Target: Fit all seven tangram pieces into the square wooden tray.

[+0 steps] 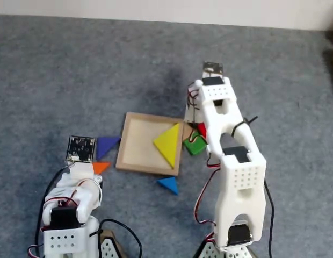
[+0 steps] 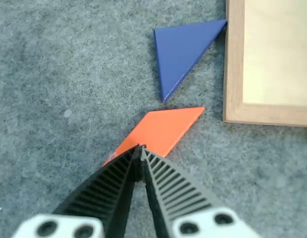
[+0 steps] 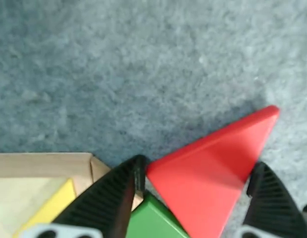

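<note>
The square wooden tray (image 1: 135,141) lies mid-table with a yellow triangle (image 1: 169,143) in its right half. My right gripper (image 3: 195,171) is shut on a red triangle (image 3: 213,168), which it holds just past the tray's right corner (image 3: 86,163) and partly over a green piece (image 3: 153,220). My left gripper (image 2: 139,151) is shut, its tips resting on the near edge of an orange parallelogram (image 2: 166,130) left of the tray. A dark blue triangle (image 2: 183,49) lies beyond the parallelogram, one corner touching the tray frame (image 2: 234,64). A small light blue triangle (image 1: 168,184) lies in front of the tray.
Grey carpet covers the table. The right arm (image 1: 231,145) stretches over the area right of the tray and hides part of the red (image 1: 202,130) and green (image 1: 195,145) pieces. The left arm's base (image 1: 67,215) stands at the lower left.
</note>
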